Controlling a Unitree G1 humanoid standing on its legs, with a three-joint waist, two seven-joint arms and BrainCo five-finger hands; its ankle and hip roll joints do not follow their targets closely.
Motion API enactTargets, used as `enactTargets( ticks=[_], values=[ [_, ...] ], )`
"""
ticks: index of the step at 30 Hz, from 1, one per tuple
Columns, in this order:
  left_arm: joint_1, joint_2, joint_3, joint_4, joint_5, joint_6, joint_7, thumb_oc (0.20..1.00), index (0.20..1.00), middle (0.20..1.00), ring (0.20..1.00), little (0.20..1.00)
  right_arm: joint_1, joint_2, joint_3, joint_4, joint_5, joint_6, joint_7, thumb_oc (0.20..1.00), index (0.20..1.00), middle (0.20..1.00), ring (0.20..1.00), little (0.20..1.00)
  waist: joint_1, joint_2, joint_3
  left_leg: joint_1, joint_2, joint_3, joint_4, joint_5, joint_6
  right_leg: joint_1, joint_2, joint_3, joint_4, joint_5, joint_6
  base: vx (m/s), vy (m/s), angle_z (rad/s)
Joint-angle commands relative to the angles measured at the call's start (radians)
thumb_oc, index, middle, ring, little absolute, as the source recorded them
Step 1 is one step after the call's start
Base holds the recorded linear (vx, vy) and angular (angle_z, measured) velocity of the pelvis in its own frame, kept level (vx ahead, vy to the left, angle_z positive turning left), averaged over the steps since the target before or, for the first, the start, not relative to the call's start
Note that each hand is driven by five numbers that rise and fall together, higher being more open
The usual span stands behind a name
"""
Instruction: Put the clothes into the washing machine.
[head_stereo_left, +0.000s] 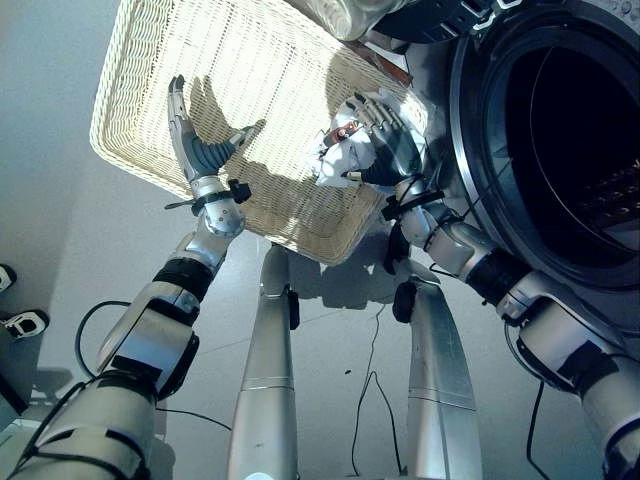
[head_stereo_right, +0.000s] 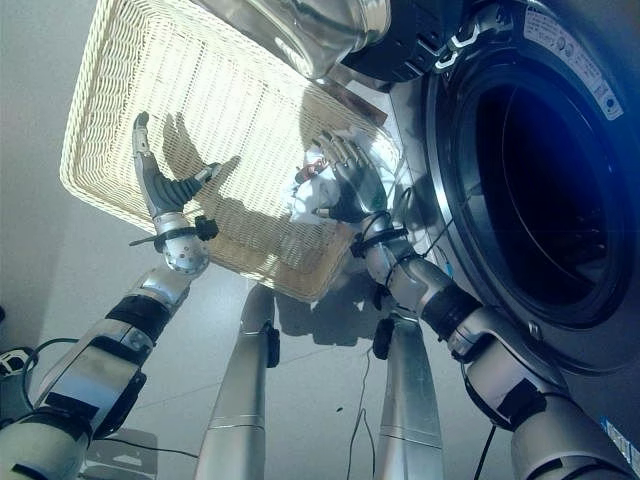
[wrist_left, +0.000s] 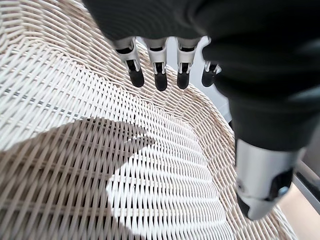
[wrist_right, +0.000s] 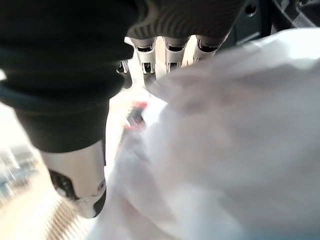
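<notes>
Wicker basket (head_stereo_left: 150, 120) lies on the grey floor (head_stereo_left: 60, 230), just left of the washing machine (head_stereo_left: 560, 140). Machine door is open; the drum (head_stereo_left: 590, 130) is dark inside, contents cannot be told.

Left hand (head_stereo_left: 192, 140): over the basket's left part, fingers straight and spread, thumb out to the side, holding nothing. Its wrist view shows dark fingertips (wrist_left: 160, 80) above bare weave, apart from it, with the hand's shadow on the basket floor.

Right hand (head_stereo_left: 385, 140): at the basket's right end, next to the machine's door ring. Fingers are straight over a white garment (head_stereo_left: 335, 160) and not clamped on it. The cloth bunches under the palm and hangs down on the hand's left side. A small red patch shows at the cloth's upper edge. In the right wrist view the white cloth (wrist_right: 235, 150) sits right against the fingers (wrist_right: 172, 55); the thumb stands apart to one side.

Position of the garment: under the open right hand, over the basket's right corner, outside the drum. Whether it touches the weave cannot be told.

A glossy rounded part (head_stereo_right: 320, 35) of the open door overhangs the basket's far edge. Rest of the basket floor in sight is bare wicker.
</notes>
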Motion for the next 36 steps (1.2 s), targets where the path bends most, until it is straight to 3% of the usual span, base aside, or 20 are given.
enactTargets(
  ticks=[1,4,10,15,20,21,22,27,36],
  values=[
    [-0.074,-0.009,0.019,0.031,-0.016,-0.017,-0.004,1.000,1.000,1.000,1.000,1.000,-0.062,0.021,0.038,0.076,0.020,0.064,0.068,1.000,1.000,1.000,1.000,1.000,0.002,0.049,-0.003,-0.017,-0.120,0.048,0.133,-0.107,0.089,0.114,0.076,-0.081,-0.292,0.196,0.045,0.03,-0.053,0.04],
    [-0.094,-0.017,-0.001,0.037,-0.019,-0.017,-0.015,1.000,1.000,1.000,1.000,1.000,-0.122,0.046,0.067,0.192,0.013,0.122,0.154,1.000,1.000,1.000,1.000,1.000,0.022,0.056,-0.003,-0.020,-0.126,0.040,0.131,-0.102,0.093,0.113,0.068,-0.094,-0.291,0.202,0.045,0.03,-0.054,0.05],
    [-0.116,-0.025,-0.033,0.026,-0.022,-0.008,-0.018,1.000,1.000,1.000,1.000,1.000,-0.184,0.060,0.092,0.322,-0.011,0.231,0.216,1.000,1.000,1.000,1.000,1.000,0.046,0.063,-0.003,-0.026,-0.138,0.026,0.131,-0.094,0.102,0.110,0.060,-0.113,-0.288,0.212,0.046,0.03,-0.043,0.07],
    [-0.124,-0.035,-0.045,0.019,-0.019,-0.005,-0.015,1.000,1.000,1.000,1.000,1.000,-0.215,0.069,0.088,0.381,-0.040,0.307,0.218,1.000,1.000,1.000,1.000,1.000,0.053,0.069,-0.003,-0.034,-0.144,0.021,0.133,-0.093,0.106,0.102,0.057,-0.119,-0.287,0.219,0.048,0.01,-0.015,0.04],
    [-0.115,-0.048,-0.054,-0.002,-0.006,-0.001,0.000,1.000,1.000,1.000,1.000,1.000,-0.227,0.071,0.100,0.408,-0.074,0.376,0.333,1.000,1.000,1.000,1.000,1.000,0.058,0.074,-0.003,-0.037,-0.147,0.019,0.133,-0.092,0.109,0.099,0.054,-0.124,-0.290,0.226,0.049,0.00,0.000,0.00],
    [-0.113,-0.049,-0.055,-0.006,-0.006,0.000,0.003,1.000,1.000,1.000,1.000,1.000,-0.227,0.070,0.101,0.409,-0.079,0.381,0.348,0.460,0.460,0.460,0.460,0.460,0.058,0.074,-0.003,-0.037,-0.147,0.019,0.133,-0.092,0.109,0.098,0.054,-0.124,-0.291,0.226,0.049,0.00,0.000,0.00],
    [-0.110,-0.048,-0.054,-0.006,-0.005,-0.005,0.003,1.000,1.000,1.000,1.000,1.000,-0.224,0.071,0.101,0.412,-0.082,0.385,0.354,0.200,0.200,0.200,0.200,0.200,0.058,0.075,-0.003,-0.038,-0.147,0.020,0.135,-0.091,0.109,0.097,0.055,-0.124,-0.289,0.227,0.048,0.00,0.000,0.00],
    [-0.106,-0.048,-0.053,-0.009,-0.002,-0.013,0.011,1.000,1.000,1.000,1.000,1.000,-0.211,0.068,0.091,0.415,-0.085,0.387,0.341,0.200,0.200,0.200,0.200,0.200,0.055,0.074,-0.003,-0.039,-0.146,0.021,0.136,-0.090,0.109,0.095,0.057,-0.122,-0.288,0.229,0.048,0.00,0.000,0.00],
    [-0.086,-0.056,-0.041,-0.026,0.014,-0.007,0.037,1.000,1.000,1.000,1.000,1.000,-0.170,0.044,0.046,0.352,-0.029,0.306,0.225,0.200,0.200,0.200,0.200,0.200,0.038,0.070,-0.003,-0.044,-0.143,0.026,0.139,-0.093,0.108,0.085,0.064,-0.109,-0.287,0.232,0.049,0.00,0.000,0.00]
  ],
)
